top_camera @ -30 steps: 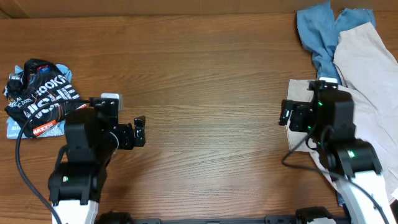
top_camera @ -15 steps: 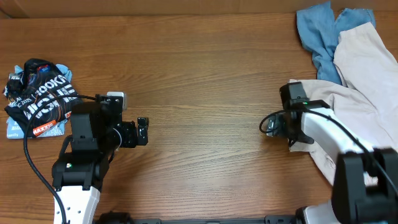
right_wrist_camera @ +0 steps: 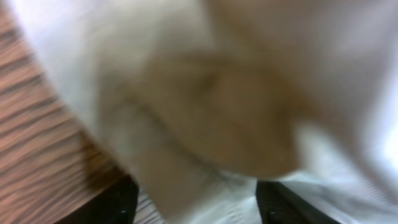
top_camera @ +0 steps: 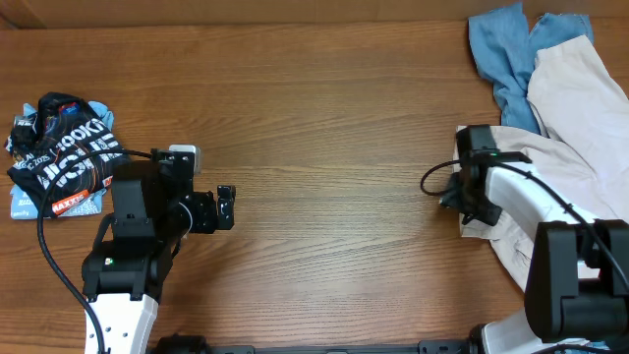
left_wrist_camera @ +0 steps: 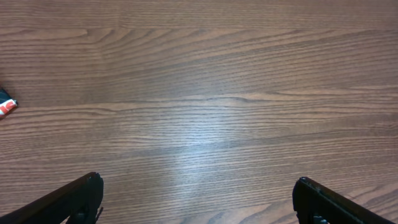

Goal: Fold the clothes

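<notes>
The cream trousers (top_camera: pixel 580 118) lie crumpled at the right side of the table, partly over the light blue jeans (top_camera: pixel 503 47) at the back right. My right gripper (top_camera: pixel 468 200) is at the trousers' left edge. In the blurred right wrist view its fingers (right_wrist_camera: pixel 196 196) are partly open with cream cloth (right_wrist_camera: pixel 205 106) bunched between and above them. The black white-lettered piece (top_camera: pixel 61 152) lies crumpled at the far left. My left gripper (top_camera: pixel 224 207) is open and empty over bare wood to the right of that piece, and its fingers (left_wrist_camera: pixel 199 196) show wide apart.
The wooden table (top_camera: pixel 324 128) stretches between the two arms. A corner of the black piece (left_wrist_camera: pixel 5 106) shows at the left edge of the left wrist view. A cable (top_camera: pixel 432 182) loops beside the right wrist.
The right arm came down onto the trousers' left edge. The left arm shifted slightly and has held still since.
</notes>
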Controlling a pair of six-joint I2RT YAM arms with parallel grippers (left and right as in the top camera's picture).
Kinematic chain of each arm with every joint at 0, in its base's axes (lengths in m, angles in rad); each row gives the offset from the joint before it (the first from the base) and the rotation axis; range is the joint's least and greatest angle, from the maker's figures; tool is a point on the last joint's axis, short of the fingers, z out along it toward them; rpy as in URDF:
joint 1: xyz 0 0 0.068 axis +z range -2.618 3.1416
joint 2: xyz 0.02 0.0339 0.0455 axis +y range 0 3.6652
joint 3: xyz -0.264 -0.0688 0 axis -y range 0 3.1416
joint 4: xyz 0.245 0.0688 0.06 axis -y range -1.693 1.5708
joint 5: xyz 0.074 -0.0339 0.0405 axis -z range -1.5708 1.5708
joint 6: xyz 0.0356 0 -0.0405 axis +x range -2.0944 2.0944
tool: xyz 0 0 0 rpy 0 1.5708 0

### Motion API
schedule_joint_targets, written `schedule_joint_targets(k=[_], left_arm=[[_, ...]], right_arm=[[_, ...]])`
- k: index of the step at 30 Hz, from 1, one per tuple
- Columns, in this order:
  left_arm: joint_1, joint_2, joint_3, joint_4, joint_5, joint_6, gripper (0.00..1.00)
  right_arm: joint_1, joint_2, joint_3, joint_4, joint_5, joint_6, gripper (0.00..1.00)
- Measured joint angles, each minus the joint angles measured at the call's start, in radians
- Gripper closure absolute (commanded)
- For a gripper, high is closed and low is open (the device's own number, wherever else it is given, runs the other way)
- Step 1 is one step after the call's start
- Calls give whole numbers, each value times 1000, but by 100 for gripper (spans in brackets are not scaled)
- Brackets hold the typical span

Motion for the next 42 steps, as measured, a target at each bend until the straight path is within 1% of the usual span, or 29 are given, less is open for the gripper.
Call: schedule_joint_targets(k=[3, 5, 6, 12, 17, 21, 24, 27, 30, 32, 36, 38, 39, 41, 42], left_arm=[[0, 0, 0, 0, 0, 0, 0], [0, 0, 0, 0, 0, 0, 0], [0, 0, 0, 0, 0, 0, 0], [0, 0, 0, 0, 0, 0, 0], [0, 0, 0, 0, 0, 0, 0], [0, 0, 1, 0, 0, 0, 0], [0, 0, 2, 1, 0, -3, 0], [0, 0, 2, 1, 0, -4, 0], [0, 0, 2, 1, 0, -7, 0], [0, 0, 2, 0, 0, -8, 0], [0, 0, 2, 1, 0, -15, 0], [0, 0, 2, 1, 1, -19, 0], [0, 0, 2, 1, 2, -20, 0], [0, 0, 2, 1, 3, -22, 0], [0, 0, 2, 0, 3, -22, 0]], right_arm=[[-31, 2, 0, -3, 14, 7, 67], [-39, 8, 0, -6, 23, 16, 94], [-39, 9, 0, -6, 24, 15, 96], [-40, 15, 5, -19, 14, -20, 96], [-40, 0, 55, -151, -58, -57, 96], [-38, -108, 195, -213, -175, -136, 96], [-12, -211, 348, -240, -251, -187, 96], [64, -291, 480, -265, -299, -220, 96], [179, -319, 562, -265, -309, -240, 96], [278, -318, 583, -192, -316, -247, 96], [430, -292, 584, -12, -327, -256, 96], [482, -273, 584, 72, -323, -259, 93], [507, -257, 584, 125, -314, -261, 89], [523, -237, 586, 170, -303, -263, 87], [528, -221, 587, 192, -300, -262, 82]])
